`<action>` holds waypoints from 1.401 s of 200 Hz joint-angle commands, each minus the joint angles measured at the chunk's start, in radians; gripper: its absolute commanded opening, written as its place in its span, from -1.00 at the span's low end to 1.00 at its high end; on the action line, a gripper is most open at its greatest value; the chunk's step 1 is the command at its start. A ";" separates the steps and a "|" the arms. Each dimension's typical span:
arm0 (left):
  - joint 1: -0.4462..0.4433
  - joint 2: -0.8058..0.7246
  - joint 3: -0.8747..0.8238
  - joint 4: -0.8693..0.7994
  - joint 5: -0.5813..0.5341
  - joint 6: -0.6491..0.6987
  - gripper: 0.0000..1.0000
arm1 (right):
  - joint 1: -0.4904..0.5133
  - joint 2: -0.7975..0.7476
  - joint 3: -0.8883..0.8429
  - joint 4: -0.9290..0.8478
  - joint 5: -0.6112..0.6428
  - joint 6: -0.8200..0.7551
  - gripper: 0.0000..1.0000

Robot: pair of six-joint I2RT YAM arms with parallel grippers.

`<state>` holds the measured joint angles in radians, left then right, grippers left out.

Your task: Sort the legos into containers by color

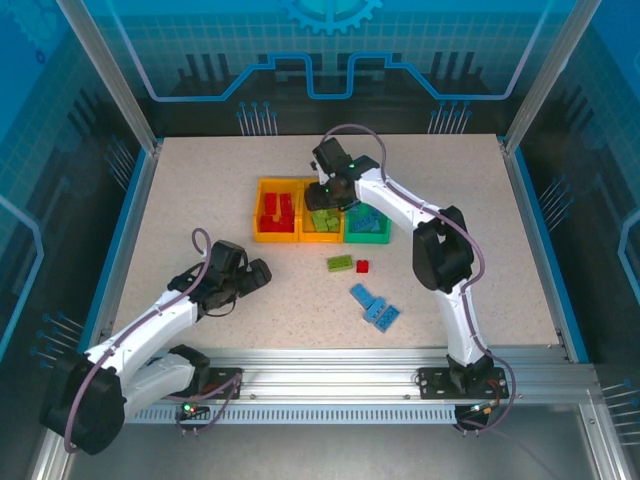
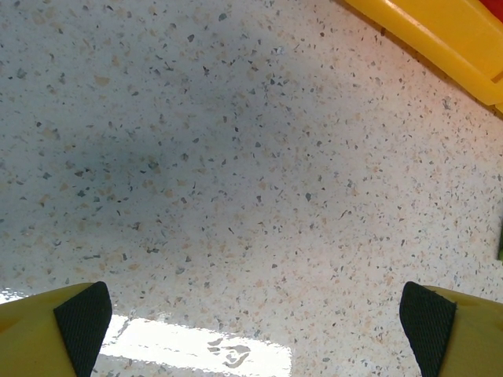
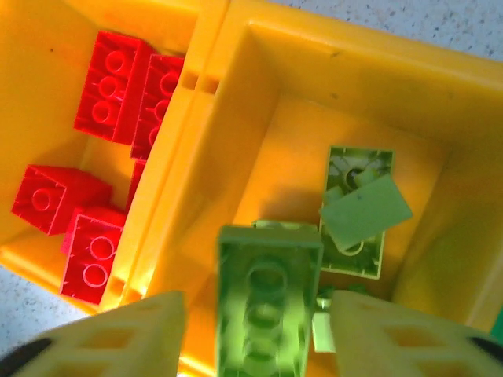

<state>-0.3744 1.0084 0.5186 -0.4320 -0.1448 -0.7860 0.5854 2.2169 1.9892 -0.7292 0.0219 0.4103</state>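
Observation:
My right gripper (image 3: 255, 314) hangs over the middle orange-yellow bin (image 3: 346, 78). Its jaws are open, and a lime green brick (image 3: 266, 298) lies blurred between them, underside up, with a gap on each side. More lime green bricks (image 3: 357, 212) lie in that bin. Red bricks (image 3: 114, 86) fill the left orange-yellow bin (image 3: 47, 47). From above, the right gripper (image 1: 328, 195) is over the bin row and the green bin (image 1: 367, 238) holds light blue bricks. My left gripper (image 2: 255, 322) is open above bare table, its fingertips (image 2: 82, 318) wide apart.
Loose on the table in front of the bins lie a green brick (image 1: 339, 263), a small red brick (image 1: 362, 266) and light blue bricks (image 1: 375, 305). The left gripper (image 1: 262, 275) sits left of them. A yellow bin edge (image 2: 448, 31) shows at the top right of the left wrist view.

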 commanded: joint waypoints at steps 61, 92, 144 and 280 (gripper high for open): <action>0.013 0.027 -0.007 0.039 0.047 0.027 0.97 | 0.026 -0.268 -0.298 0.027 0.015 -0.040 0.58; 0.013 0.035 -0.022 0.071 0.058 0.010 0.97 | 0.078 -0.355 -0.486 0.029 0.053 -0.027 0.63; 0.012 0.045 -0.023 0.078 0.072 0.005 0.98 | 0.111 -0.328 -0.590 0.044 0.076 0.052 0.70; 0.014 0.033 -0.036 0.071 0.060 0.008 0.97 | 0.163 -0.158 -0.487 -0.046 0.152 0.081 0.61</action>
<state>-0.3698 1.0527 0.4927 -0.3607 -0.0891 -0.7807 0.7208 2.0232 1.4593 -0.7181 0.1238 0.4885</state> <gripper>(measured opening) 0.988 0.831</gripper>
